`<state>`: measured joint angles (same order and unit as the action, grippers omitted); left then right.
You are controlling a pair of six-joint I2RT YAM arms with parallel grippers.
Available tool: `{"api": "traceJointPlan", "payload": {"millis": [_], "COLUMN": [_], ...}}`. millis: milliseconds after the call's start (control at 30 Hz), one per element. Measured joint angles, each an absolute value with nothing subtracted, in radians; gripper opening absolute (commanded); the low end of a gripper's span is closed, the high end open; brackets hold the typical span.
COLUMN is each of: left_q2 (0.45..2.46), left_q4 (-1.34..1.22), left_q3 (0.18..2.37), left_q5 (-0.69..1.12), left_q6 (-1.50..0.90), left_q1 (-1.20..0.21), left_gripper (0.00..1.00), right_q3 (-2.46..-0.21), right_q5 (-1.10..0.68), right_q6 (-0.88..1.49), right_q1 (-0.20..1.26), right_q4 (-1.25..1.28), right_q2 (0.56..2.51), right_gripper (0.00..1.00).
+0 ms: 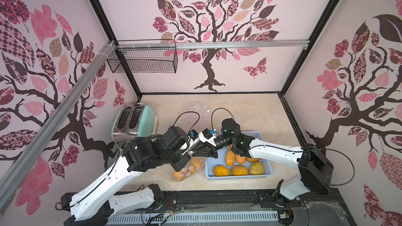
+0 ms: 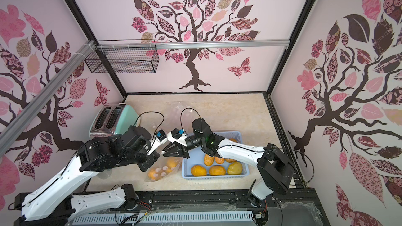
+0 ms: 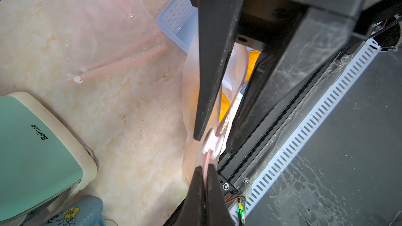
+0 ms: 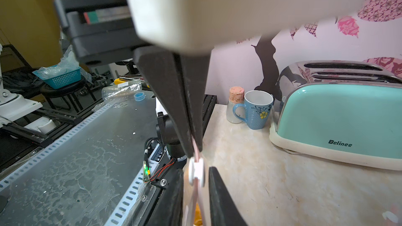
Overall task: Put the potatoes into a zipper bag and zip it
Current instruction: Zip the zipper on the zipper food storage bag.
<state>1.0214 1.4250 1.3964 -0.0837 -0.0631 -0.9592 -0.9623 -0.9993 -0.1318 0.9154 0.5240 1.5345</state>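
Left tool (image 3: pixel 205 168): clamped shut on the pink zipper track (image 3: pixel 206 159), at the end just past the slider.
Right tool (image 3: pixel 213 143): its jaws stand narrowly apart, one on each side of the white slider (image 4: pixel 196 171). A sliver of gap shows on one side, so I judge the slider is not yet pinched.
Zipper bag (image 2: pixel 171 166): it hangs from the left tool between the two arms. Beyond the slider its lips are parted.
Potatoes (image 1: pixel 239 170): six sit in the blue basket (image 1: pixel 237 177) just beside the bag, and a few more show orange through the plastic.
Step in hand: I read this as the start of the zip run.
How I would do it: I close squarely on the slider and keep the left tool as the anchor. Then I draw the slider straight along the track, away from the anchor, keeping it taut.
Watch: a potato bulging under the lips could stall the slider, and a skewed pull could pop it from the fingertips.
Doubt: zipping now leaves the basket potatoes outside the bag.
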Motion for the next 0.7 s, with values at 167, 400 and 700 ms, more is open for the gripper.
{"api": "traceJointPlan", "payload": {"millis": [167, 400, 700], "left_q2": [1.023, 1.026, 1.007], "left_q4": [1.425, 1.424, 1.422], "left_q3": [1.396, 1.396, 1.382], "left_q5": [-0.081, -0.081, -0.084], "left_q6": [-0.065, -0.072, -0.074], "left_q1": [-0.955, -0.954, -0.953], "left_gripper": [0.0, 0.0, 0.0], "right_q3": [-0.962, -0.962, -0.963], "right_q5": [-0.99, -0.979, -0.966], "right_q6": [-0.132, -0.13, -0.144], "right_q1": [0.916, 0.916, 0.924], "right_q4": [0.524, 0.528, 0.513], "right_q2": [1.534, 1.534, 1.534], "right_gripper": [0.19, 0.12, 0.08]}}
